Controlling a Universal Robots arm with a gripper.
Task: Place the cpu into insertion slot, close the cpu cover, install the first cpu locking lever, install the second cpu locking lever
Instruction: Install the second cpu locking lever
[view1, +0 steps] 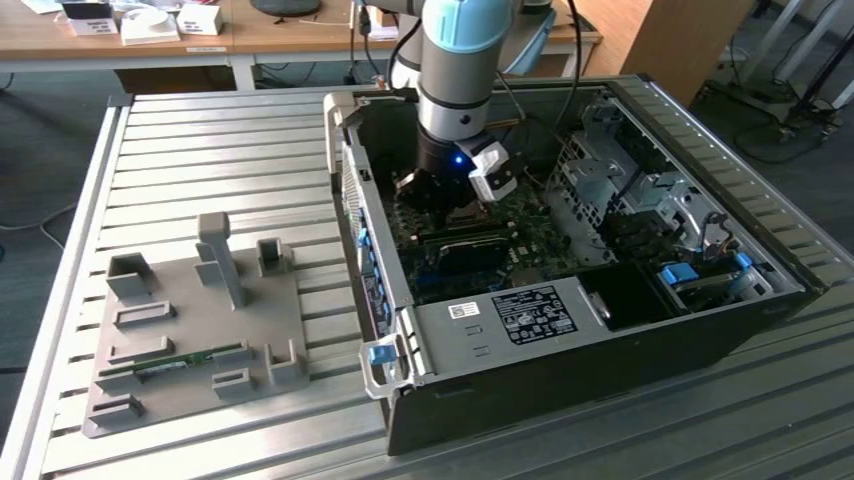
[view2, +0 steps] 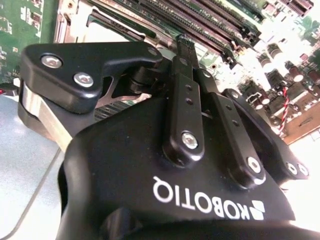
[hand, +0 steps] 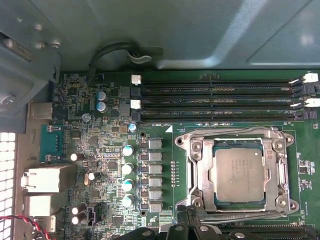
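A ribbed metal table (view1: 214, 150) carries everything here, its long grooves running across the top. On the exterior view's left sits a flat grey holder tray (view1: 200, 330) with upright posts and small brackets rising from it. A thin green memory stick (view1: 171, 365) lies along the tray's near part, between the brackets. Over on the exterior view's right, the big black computer case (view1: 587, 340) rests on its side directly on the table, its open side facing up. Tray and case sit near each other, apart, with bare ribbed metal between them.
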